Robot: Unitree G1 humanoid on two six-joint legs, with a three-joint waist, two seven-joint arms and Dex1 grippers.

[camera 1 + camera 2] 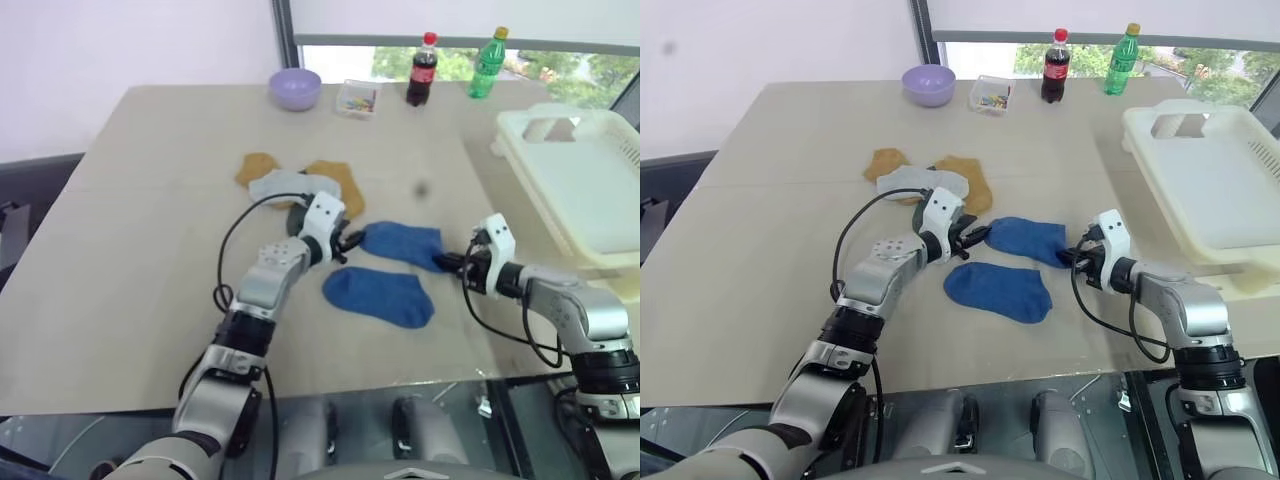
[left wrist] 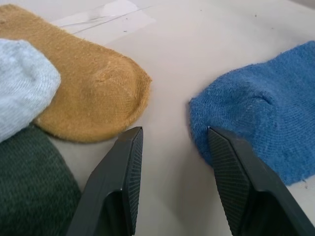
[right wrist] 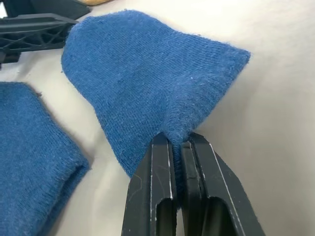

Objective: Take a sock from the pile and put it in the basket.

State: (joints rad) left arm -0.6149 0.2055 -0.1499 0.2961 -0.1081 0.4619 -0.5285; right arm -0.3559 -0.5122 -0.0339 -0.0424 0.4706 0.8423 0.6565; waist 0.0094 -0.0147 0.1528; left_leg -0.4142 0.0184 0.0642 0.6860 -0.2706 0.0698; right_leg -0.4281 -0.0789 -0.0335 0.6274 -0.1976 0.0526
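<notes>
Pinching the edge of a blue sock [image 1: 1028,239] on the tabletop [image 1: 790,150], the right claw [image 1: 1077,257] is clenched on it; the left claw [image 1: 975,236] hovers released beside it. Lifting and carrying to the basket [image 1: 1200,190] remain.

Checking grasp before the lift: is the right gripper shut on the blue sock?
Shut on it. The right gripper pinches a bunched fold of the far blue sock, which lies on the table.
</notes>
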